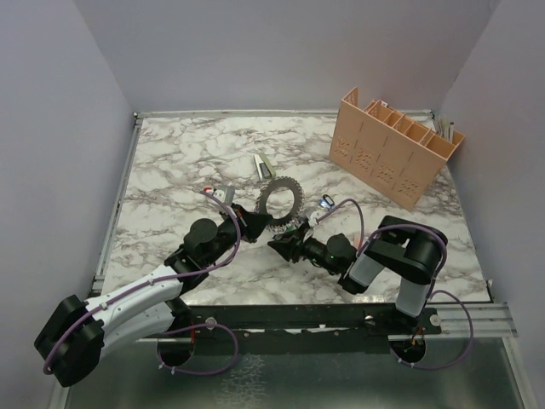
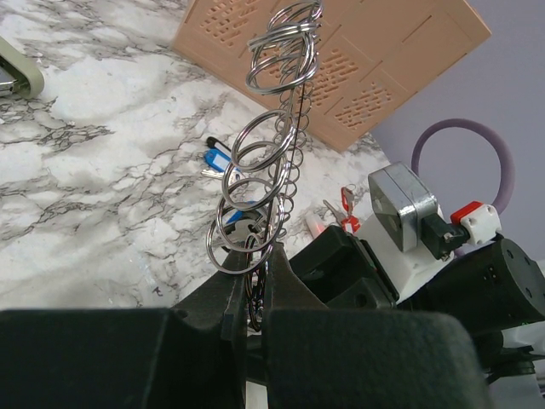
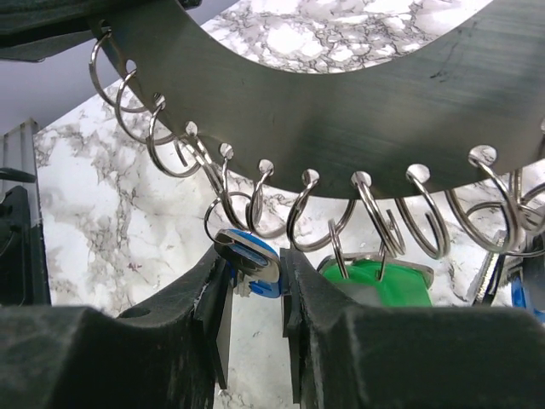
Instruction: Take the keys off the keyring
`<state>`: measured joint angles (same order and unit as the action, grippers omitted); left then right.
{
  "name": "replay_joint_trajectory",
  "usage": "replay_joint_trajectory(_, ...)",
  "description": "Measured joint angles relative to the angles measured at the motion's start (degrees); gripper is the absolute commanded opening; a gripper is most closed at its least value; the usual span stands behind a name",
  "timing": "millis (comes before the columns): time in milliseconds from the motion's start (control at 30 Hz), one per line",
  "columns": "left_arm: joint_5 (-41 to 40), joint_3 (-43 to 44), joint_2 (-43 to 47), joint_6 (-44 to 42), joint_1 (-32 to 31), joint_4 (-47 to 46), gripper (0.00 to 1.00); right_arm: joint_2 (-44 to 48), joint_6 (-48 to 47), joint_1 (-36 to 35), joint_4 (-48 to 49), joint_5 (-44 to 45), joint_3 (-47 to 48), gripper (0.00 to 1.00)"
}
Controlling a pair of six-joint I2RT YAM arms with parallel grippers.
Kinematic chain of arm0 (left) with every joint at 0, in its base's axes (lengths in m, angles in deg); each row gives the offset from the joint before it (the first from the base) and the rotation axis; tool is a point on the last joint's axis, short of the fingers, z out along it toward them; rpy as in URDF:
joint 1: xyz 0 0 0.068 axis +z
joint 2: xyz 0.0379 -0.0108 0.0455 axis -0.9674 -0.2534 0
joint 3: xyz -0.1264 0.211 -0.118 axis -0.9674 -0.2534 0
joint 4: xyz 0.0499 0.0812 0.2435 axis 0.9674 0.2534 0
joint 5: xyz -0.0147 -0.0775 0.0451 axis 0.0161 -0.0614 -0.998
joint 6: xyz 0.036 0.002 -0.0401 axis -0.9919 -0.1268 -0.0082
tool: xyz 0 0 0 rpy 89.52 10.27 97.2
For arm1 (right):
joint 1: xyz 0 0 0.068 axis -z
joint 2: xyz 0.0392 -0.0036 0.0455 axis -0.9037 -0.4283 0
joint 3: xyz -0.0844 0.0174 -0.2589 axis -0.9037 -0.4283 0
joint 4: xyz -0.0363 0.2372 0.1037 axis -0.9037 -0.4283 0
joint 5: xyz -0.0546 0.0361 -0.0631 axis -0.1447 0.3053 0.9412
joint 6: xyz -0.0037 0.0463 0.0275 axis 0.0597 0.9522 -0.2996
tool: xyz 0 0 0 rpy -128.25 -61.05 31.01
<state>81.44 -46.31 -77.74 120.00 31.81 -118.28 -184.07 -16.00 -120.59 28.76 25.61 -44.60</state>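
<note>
The keyring (image 1: pixel 279 203) is a wide grey metal band with an open centre and several small split rings along its rim. It stands on edge above the table. My left gripper (image 1: pixel 255 227) is shut on its lower left edge, and the band (image 2: pixel 285 162) runs edge-on up from my left gripper (image 2: pixel 253 281). In the right wrist view the band (image 3: pixel 341 111) arches overhead. A blue-headed key (image 3: pixel 251 260) hangs from it, and my right gripper (image 3: pixel 254 285) is shut on that key's head, both pads touching it. A green-headed key (image 3: pixel 379 281) hangs just to the right.
A tan slotted organizer (image 1: pixel 396 145) stands at the back right. A loose blue-tagged key (image 1: pixel 326 202) lies right of the ring, and a bunch with red tags (image 1: pixel 213 192) lies to its right. A pale green object (image 1: pixel 264 164) lies behind the ring.
</note>
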Motion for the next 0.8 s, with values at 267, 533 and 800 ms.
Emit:
replay_joint_trajectory(267,-1.1,-0.2,0.4,0.0,0.0,-0.1,0.0,6.4,-0.9,0.0,-1.3,-0.7,-2.7,0.0)
replay_joint_trajectory(533,-1.6,-0.2,-0.2,0.7,0.0,-0.2,0.0,18.5,-4.1,0.0,-14.7,-1.6,-2.3,0.0)
replay_joint_trajectory(800,-1.6,-0.4,-0.2,1.1,0.0,-0.2,0.0,28.3,-8.3,0.0,-34.3,-2.3,0.0,0.01)
